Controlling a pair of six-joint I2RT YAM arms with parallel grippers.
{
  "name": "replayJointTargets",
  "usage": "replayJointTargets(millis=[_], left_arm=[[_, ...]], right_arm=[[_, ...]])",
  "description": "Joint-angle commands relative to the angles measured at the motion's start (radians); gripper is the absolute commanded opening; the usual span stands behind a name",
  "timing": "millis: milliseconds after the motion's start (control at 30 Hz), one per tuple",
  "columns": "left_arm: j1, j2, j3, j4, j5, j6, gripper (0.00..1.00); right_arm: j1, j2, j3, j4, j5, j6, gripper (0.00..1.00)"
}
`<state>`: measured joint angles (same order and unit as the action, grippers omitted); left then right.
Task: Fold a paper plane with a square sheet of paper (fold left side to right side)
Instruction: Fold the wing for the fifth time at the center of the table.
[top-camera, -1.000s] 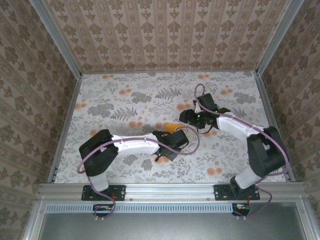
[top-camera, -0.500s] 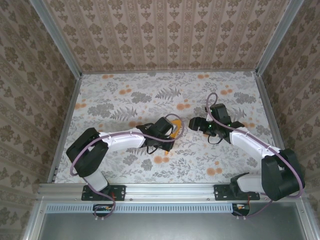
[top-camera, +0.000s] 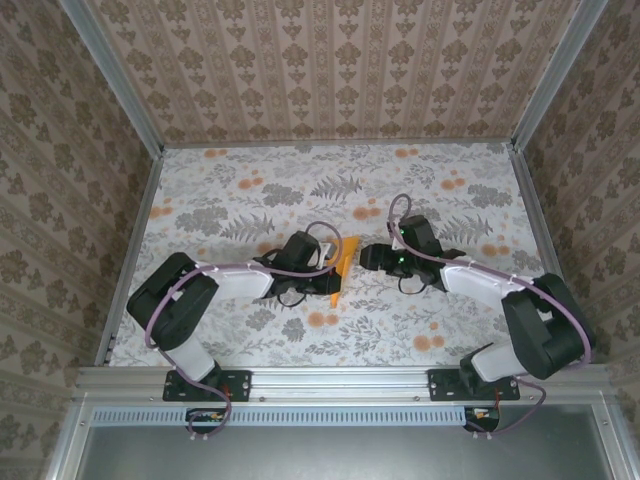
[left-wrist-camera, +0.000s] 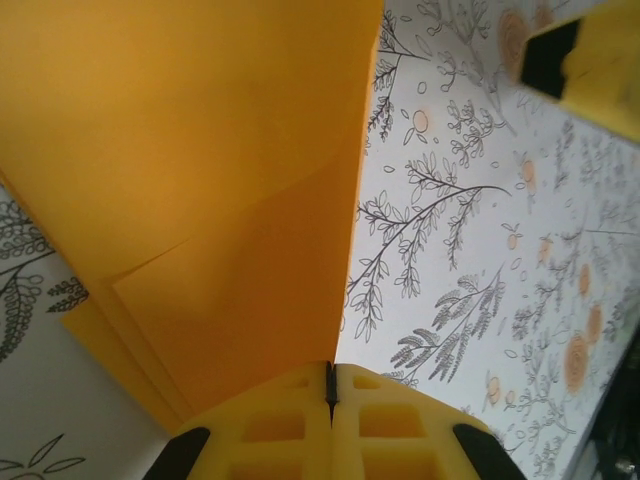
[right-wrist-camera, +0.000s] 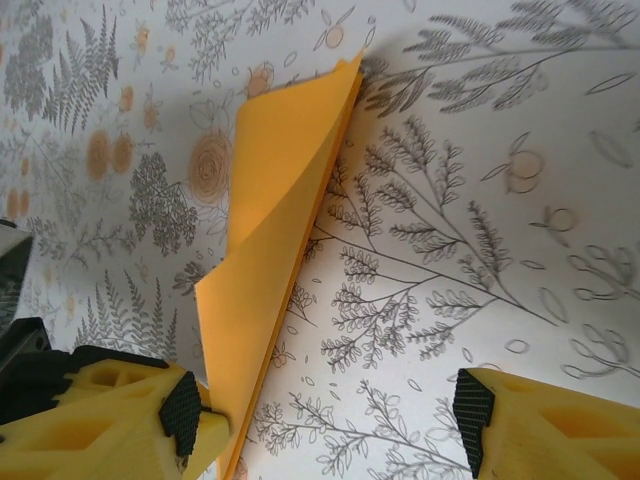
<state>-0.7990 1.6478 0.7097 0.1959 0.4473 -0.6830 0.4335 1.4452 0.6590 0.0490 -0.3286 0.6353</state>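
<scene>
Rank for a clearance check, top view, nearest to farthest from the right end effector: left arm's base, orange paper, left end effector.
1. orange paper, just left of it.
2. left end effector, shut on the paper, farther left.
3. left arm's base, bottom left of the view.

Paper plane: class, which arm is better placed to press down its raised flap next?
Probably right: the right gripper is open and free beside the paper plane, whose flap stands up; the left gripper is shut on it.
</scene>
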Motion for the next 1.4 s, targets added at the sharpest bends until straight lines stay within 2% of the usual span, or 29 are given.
replayJointTargets(millis=[0, 167, 567, 967, 1367], left_arm=[[0.032, -0.043, -0.056, 0.166, 0.072, -0.093, 0.0], [0.07, -0.041, -0.126, 0.301, 0.11, -0.168, 0.0], [0.104, -0.012, -0.187, 0.429, 0.136, -0.254, 0.0], [0.12, 0.002, -0.216, 0.47, 0.134, -0.286, 0.0], [0.126, 0.021, -0.217, 0.468, 0.129, -0.303, 0.0]], right_arm=[[0.025, 0.037, 0.002, 0.066, -0.003, 0.031, 0.68], [0.056, 0.087, 0.01, 0.115, 0.011, 0.073, 0.64], [0.091, 0.201, 0.046, 0.247, 0.016, 0.198, 0.62], [0.099, 0.269, 0.077, 0.319, 0.012, 0.257, 0.61], [0.107, 0.332, 0.128, 0.296, 0.025, 0.276, 0.57]])
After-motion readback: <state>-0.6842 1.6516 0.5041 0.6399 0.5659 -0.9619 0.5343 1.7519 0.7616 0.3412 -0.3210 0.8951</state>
